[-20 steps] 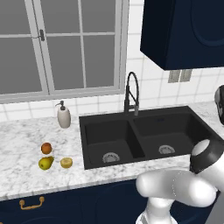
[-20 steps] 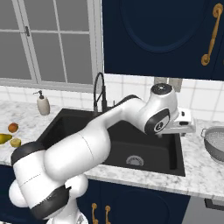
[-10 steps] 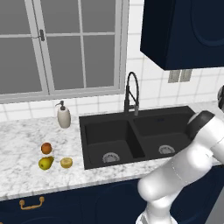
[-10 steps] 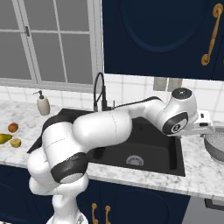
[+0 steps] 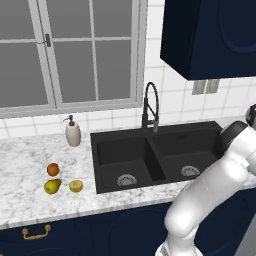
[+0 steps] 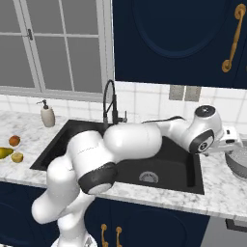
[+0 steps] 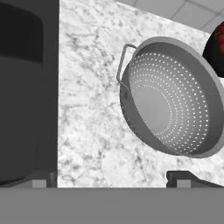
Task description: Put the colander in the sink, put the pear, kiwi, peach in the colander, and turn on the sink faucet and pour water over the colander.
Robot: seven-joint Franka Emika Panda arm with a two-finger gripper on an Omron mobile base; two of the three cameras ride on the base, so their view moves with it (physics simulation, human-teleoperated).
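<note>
Colander [image 7: 175, 98]: lay empty on marble desk [image 7: 87, 87] right of sink [image 7: 22, 87]; tool [image 7: 111, 177] wide open, above, not touching.

A grey-framed window [image 5: 70, 52] fills the upper left, white wall tiles [image 5: 172, 102] beneath it. A navy upper cabinet [image 5: 210, 37] hangs upper right. The marbled counter [image 5: 30, 200] tops navy lower cabinets [image 5: 95, 232].
</note>
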